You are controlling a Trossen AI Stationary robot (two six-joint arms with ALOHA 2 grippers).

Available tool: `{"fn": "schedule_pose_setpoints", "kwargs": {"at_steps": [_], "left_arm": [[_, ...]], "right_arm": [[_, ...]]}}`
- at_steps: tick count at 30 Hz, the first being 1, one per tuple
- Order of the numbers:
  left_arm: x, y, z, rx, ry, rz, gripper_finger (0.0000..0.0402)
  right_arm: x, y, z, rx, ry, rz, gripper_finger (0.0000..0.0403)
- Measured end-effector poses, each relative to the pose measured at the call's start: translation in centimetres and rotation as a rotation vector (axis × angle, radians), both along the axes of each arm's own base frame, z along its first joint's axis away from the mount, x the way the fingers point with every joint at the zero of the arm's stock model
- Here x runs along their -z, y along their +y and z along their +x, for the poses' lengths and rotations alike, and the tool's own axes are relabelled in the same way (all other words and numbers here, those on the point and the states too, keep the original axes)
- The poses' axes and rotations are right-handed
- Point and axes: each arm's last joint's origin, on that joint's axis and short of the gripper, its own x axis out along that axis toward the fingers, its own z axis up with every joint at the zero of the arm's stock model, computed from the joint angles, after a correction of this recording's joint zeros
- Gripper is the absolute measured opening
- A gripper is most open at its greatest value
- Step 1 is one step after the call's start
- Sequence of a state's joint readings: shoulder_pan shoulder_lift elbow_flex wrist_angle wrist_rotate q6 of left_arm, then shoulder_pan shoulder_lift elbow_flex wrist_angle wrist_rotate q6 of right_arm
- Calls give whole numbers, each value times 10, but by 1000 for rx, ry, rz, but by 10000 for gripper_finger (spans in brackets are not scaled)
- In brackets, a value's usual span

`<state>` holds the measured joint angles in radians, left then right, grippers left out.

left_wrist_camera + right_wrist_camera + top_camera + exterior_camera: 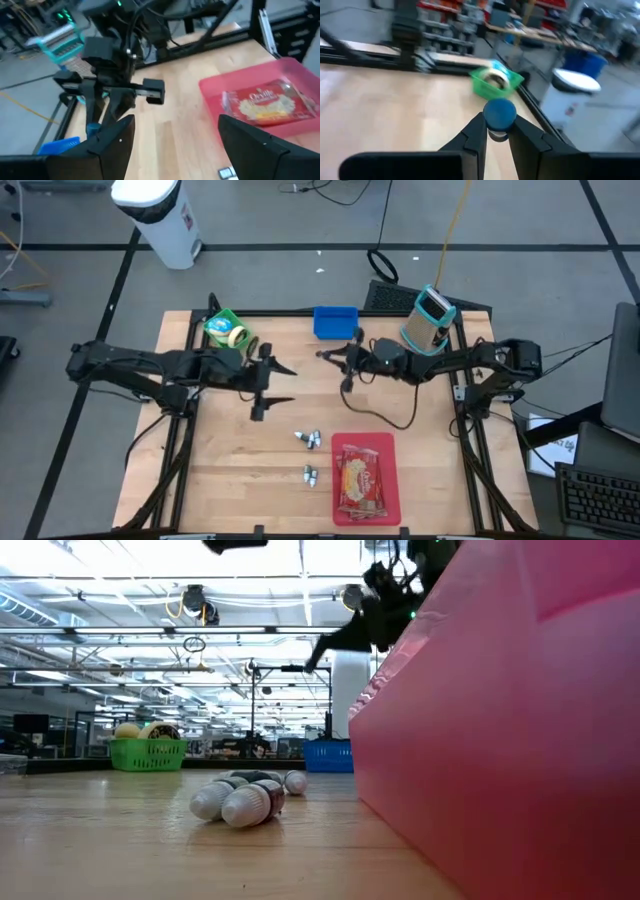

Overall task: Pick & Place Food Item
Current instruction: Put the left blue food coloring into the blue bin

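- Left gripper: over the table's centre-left, fingers spread wide, nothing between them; left wrist view confirms both fingers apart w/ bare wood between.
- Right gripper: over the table's rear centre, just in front of the blue bin; fingers clenched on a small blue-capped item; cap shows round betw. the fingertips in the right wrist view.
- Red tray: front centre-right of table; holds a snack pack w/ red and yellow print, lying flat inside; same pack visible in the left wrist view.
- Small pods: two touching, just left of the tray's rear corner; two more pods nearer the front, apart from the first pair, beside the tray's left wall; low view shows white rounded ends on the wood.
- Green basket: rear left corner of table, w/ a tape-like roll in it; contents otherwise unclear.
- Teal-capped container: rear right edge of table, tilted, beside the right arm.
- Off table: white bin on floor behind; keyboard at right.
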<state>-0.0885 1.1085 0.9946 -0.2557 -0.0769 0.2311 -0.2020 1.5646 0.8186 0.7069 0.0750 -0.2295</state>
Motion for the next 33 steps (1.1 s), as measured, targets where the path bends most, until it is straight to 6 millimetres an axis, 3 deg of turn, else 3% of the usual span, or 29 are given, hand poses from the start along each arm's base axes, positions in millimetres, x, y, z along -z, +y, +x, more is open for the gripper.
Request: {"fn": "schedule_pose_setpoints", "kwargs": {"at_steps": [9,16,26,33], "left_arm": [[60,33,-19,-174,-119,-102,280],[88,49,-21,-248,-282,-149,280],[100,51,-14,-256,-269,-155,280],[102,51,-13,-257,-263,-156,280]], "right_arm": [[1,-61,-19,209,-37,124,58],[9,-97,-34,296,-46,233,58],[43,-119,-39,391,55,350,58],[46,-123,-41,409,59,354,61]]}}
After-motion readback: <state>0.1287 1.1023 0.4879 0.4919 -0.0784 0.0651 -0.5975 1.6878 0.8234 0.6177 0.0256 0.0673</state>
